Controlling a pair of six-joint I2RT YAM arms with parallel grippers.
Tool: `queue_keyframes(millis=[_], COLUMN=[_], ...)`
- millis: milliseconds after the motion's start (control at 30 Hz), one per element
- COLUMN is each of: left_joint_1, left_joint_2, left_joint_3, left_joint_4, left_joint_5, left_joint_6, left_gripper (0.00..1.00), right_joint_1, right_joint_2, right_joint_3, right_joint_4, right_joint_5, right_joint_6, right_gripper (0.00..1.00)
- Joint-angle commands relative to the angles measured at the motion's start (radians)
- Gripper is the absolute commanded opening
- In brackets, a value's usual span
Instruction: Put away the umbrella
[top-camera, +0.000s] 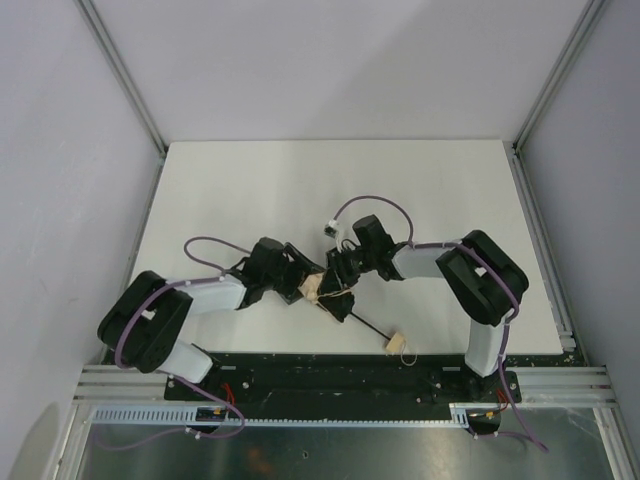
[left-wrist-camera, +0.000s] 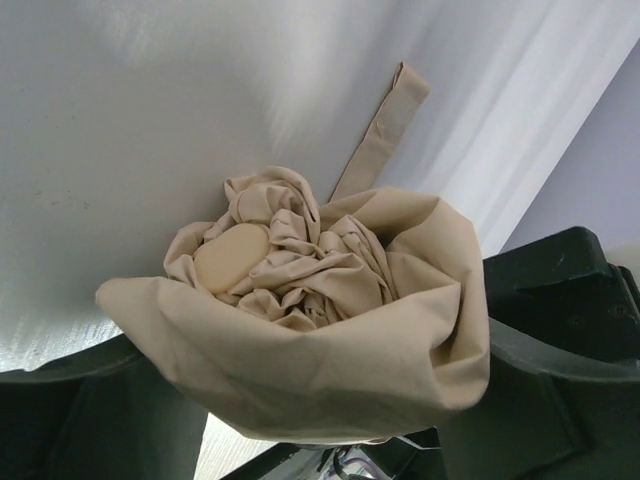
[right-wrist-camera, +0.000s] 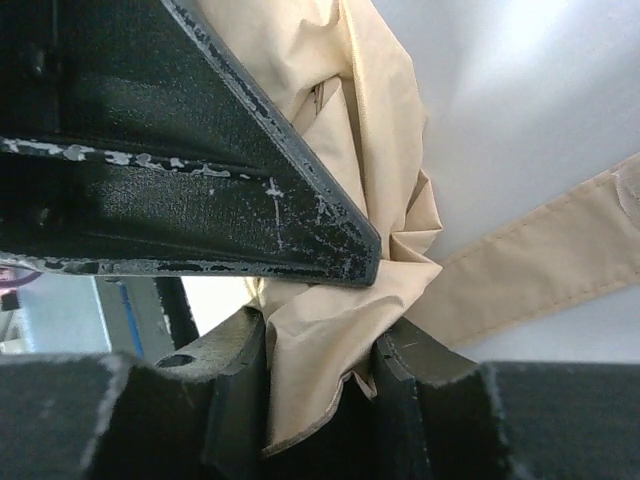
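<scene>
The umbrella (top-camera: 316, 290) lies at the table's middle, its beige canopy bunched between both grippers. Its thin black shaft (top-camera: 365, 325) runs toward the near right and ends in the pale handle (top-camera: 397, 345). My left gripper (top-camera: 300, 284) is closing round the gathered canopy (left-wrist-camera: 330, 330), with the pale round tip (left-wrist-camera: 232, 258) showing in the folds and the closing strap (left-wrist-camera: 383, 130) lying loose on the table. My right gripper (top-camera: 338, 275) is shut on a fold of the fabric (right-wrist-camera: 320, 340), right beside the left gripper's finger (right-wrist-camera: 200, 170). The strap (right-wrist-camera: 560, 260) passes to its right.
The white table (top-camera: 250, 190) extends behind the arms, with metal frame posts at its left (top-camera: 150, 150) and right (top-camera: 520, 150) edges. A purple cable with a white connector (top-camera: 328, 227) loops above the right wrist. A metal rail (top-camera: 330, 385) runs along the near edge.
</scene>
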Motion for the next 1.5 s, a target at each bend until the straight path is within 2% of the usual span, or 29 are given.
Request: queue_keyframes(millis=[0,133,200,300,367,467,667,800,1033,1367,1467], left_joint_1=[-0.033,-0.048,-0.05,-0.051,-0.051,-0.049,-0.048,-0.047,-0.034,0.0,0.013], left_joint_2=[0.053,0.049,0.041,0.024,0.008,-0.015,-0.031,-0.038,-0.035,-0.036,-0.037], left_joint_3=[-0.007,-0.017,-0.02,-0.025,-0.032,-0.047,-0.036,-0.024,0.001,0.013,0.011], left_joint_4=[-0.016,0.0,0.007,0.012,0.013,0.008,-0.068,-0.098,-0.149,-0.209,-0.216], left_joint_5=[-0.055,-0.079,-0.086,-0.096,-0.1,-0.102,-0.094,-0.1,-0.079,-0.057,-0.053], left_joint_6=[0.004,-0.012,-0.013,-0.014,-0.025,-0.056,-0.09,-0.094,-0.125,-0.163,-0.157], left_gripper=[0.73,0.55,0.42,0.25,0.13,0.02,0.0,0.0,0.0,0.0,0.0], right_joint_1=[0.0,-0.003,-0.002,0.003,0.012,0.038,0.143,0.235,0.39,0.488,0.488], right_joint_2=[0.02,0.021,0.015,-0.01,-0.04,-0.091,-0.192,-0.232,-0.153,0.044,0.071], right_joint_3=[0.002,0.002,0.002,0.007,0.011,0.019,0.023,0.024,0.052,0.105,0.108], right_joint_4=[0.125,0.139,0.139,0.096,0.036,-0.059,-0.175,-0.225,-0.276,-0.325,-0.345], right_joint_5=[-0.212,-0.218,-0.211,-0.131,-0.027,0.143,0.449,0.636,0.941,1.186,1.17], right_joint_6=[0.105,0.115,0.116,0.096,0.07,0.03,-0.066,-0.134,-0.206,-0.28,-0.286], right_gripper=[0.0,0.0,0.0,0.0,0.1,0.35,0.64,0.74,0.78,0.73,0.72])
